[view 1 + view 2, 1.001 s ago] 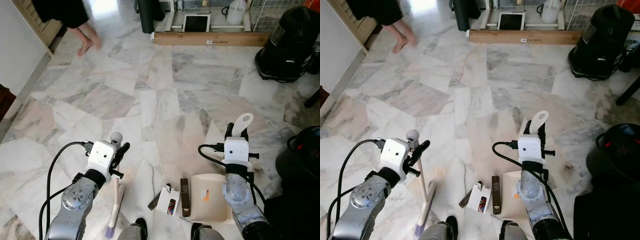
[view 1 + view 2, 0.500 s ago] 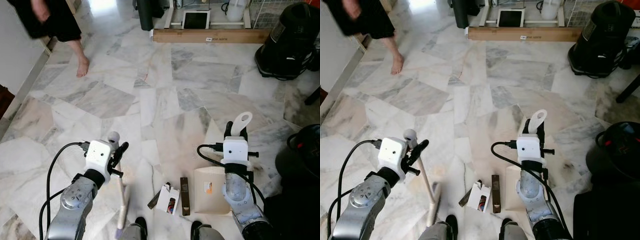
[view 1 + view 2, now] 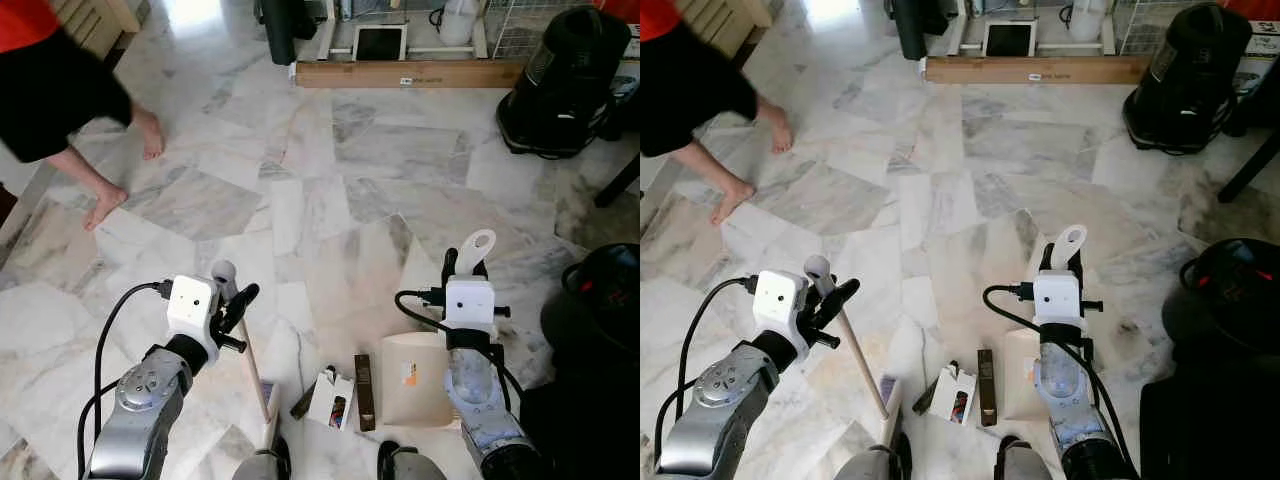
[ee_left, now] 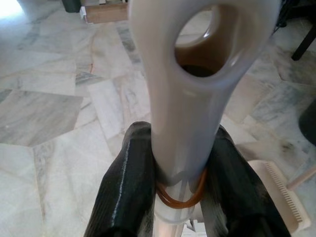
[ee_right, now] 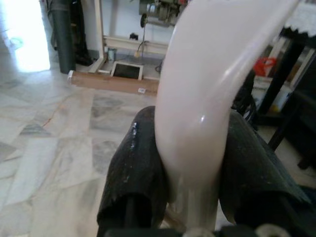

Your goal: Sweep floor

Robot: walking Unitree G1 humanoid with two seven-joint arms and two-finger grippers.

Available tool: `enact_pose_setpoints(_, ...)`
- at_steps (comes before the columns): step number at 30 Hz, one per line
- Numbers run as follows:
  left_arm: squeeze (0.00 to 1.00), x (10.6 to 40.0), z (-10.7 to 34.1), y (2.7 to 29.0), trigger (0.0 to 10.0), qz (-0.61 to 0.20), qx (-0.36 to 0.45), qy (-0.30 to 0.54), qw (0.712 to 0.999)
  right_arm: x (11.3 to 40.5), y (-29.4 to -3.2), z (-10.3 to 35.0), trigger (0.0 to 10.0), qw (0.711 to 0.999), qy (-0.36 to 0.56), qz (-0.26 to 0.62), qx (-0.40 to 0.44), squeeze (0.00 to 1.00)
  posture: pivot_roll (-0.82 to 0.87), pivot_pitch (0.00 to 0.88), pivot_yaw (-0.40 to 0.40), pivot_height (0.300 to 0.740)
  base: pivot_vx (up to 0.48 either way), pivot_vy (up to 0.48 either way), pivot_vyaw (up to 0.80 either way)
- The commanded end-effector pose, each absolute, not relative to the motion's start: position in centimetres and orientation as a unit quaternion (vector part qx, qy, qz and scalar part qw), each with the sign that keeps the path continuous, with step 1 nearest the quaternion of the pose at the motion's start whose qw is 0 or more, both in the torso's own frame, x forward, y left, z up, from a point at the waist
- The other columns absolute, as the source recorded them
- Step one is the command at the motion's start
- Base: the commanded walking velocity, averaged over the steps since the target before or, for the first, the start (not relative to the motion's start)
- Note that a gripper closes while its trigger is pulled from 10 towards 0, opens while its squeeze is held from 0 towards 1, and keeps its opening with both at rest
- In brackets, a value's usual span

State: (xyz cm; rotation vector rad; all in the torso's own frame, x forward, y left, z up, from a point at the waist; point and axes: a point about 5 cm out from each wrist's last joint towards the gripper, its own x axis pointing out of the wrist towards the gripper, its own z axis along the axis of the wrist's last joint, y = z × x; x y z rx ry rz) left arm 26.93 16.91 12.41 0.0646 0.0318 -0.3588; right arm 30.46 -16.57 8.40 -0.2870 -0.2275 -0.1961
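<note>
**Broom swings in toward the scraps as a passer-by crosses the room**

The robot's left gripper (image 3: 232, 303), its two black fingers (image 4: 129, 182) clamped on the cream plastic handle with the hanging hole, is drawing the long-sticked broom (image 3: 254, 372) across the pale marble floor (image 3: 330, 170). A second ago the stick was hanging almost straight down with its bristles out to the robot's left; now it is slanting inward, its head (image 3: 269, 430) lying just beside the litter. That litter, a small white printed carton (image 3: 331, 398), a dark brown bar (image 3: 363, 379) and a dark strip (image 3: 306, 399), is sitting where it was, between the broom head and the cream plastic dustpan (image 3: 418, 381). The right gripper (image 3: 463, 268) is gripping the dustpan's upright looped handle (image 5: 197, 98) between closed fingers (image 5: 132, 177) and keeping the pan flat on the floor with its open side toward the scraps. By the look of it, the sweeping stroke is well under way, and one more push should carry the pieces onto the pan. Behind, a barefoot person in black shorts (image 3: 70, 110) has stepped nearer along the wall, while a black vacuum cleaner (image 3: 560, 70) and a long cardboard box (image 3: 400, 74) are staying put.
</note>
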Motion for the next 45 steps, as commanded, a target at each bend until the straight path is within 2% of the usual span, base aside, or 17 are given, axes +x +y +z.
enact_pose_setpoints(1,0.0,26.7,12.2,17.4,10.0,-0.181,0.02,0.026,0.983,29.2,-14.9,5.2,10.0,0.992,-0.032,-0.067,-0.104,0.0,0.15,0.309,0.132,0.74,0.0,0.0,0.0)
enact_pose_setpoints(10,0.0,27.0,12.4,17.6,10.0,-0.181,-0.006,0.027,0.983,29.2,-13.7,4.3,10.0,0.997,0.001,-0.017,-0.081,0.0,0.14,0.313,0.123,0.74,0.0,0.0,0.0)
enact_pose_setpoints(17,0.0,27.3,13.0,17.8,10.0,-0.169,-0.058,0.017,0.984,29.2,-13.7,4.1,10.0,0.997,0.008,-0.009,-0.077,0.0,0.14,0.311,0.115,0.74,0.0,0.0,0.0)
enact_pose_setpoints(33,0.0,27.7,13.6,17.6,10.0,-0.168,-0.114,0.011,0.979,29.5,-13.5,4.2,10.0,0.997,0.012,0.002,-0.072,0.0,0.13,0.327,0.112,0.74,0.0,0.0,0.0)
enact_pose_setpoints(45,0.0,27.6,13.4,18.0,10.0,-0.167,-0.054,0.018,0.984,29.5,-13.7,4.1,10.0,0.997,0.014,0.0,-0.073,0.0,0.13,0.323,0.113,0.74,0.0,0.0,0.0)
